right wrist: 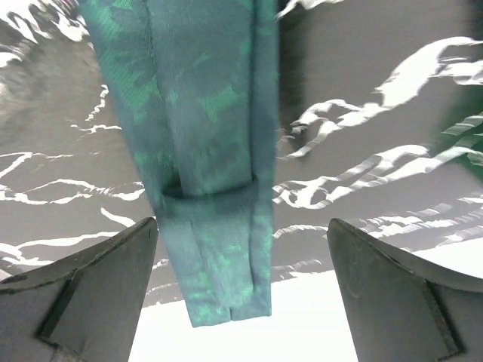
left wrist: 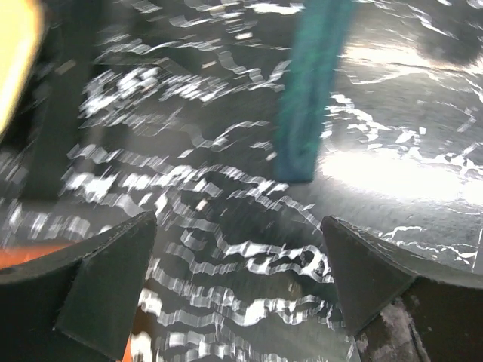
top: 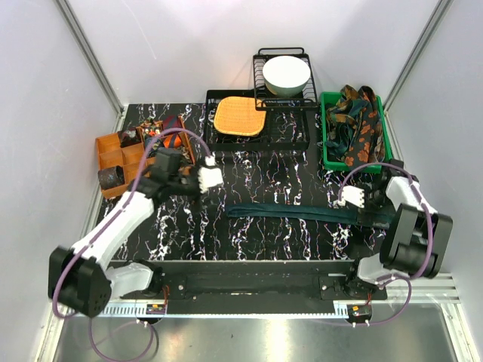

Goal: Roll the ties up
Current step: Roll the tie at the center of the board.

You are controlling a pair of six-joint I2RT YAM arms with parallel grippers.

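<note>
A green-patterned dark teal tie [top: 302, 213] lies flat across the black marbled table, running left to right. My right gripper [top: 371, 215] is open over its wide right end; in the right wrist view the teal tie end [right wrist: 204, 188] lies between my spread fingers [right wrist: 90, 279], not gripped. My left gripper [top: 183, 181] is open and empty above the table left of the tie; its narrow end [left wrist: 306, 113] shows ahead in the left wrist view. Several patterned navy and orange ties [top: 356, 124] are heaped in a green bin. A rolled tie [top: 113, 178] sits in the orange organizer.
An orange compartment organizer [top: 121, 154] stands at the left. A black tray [top: 294, 139] at the back holds an orange woven mat [top: 239, 115]. A wire rack [top: 260, 64] holds a white bowl [top: 285, 75]. The green bin [top: 330, 154] is at the back right.
</note>
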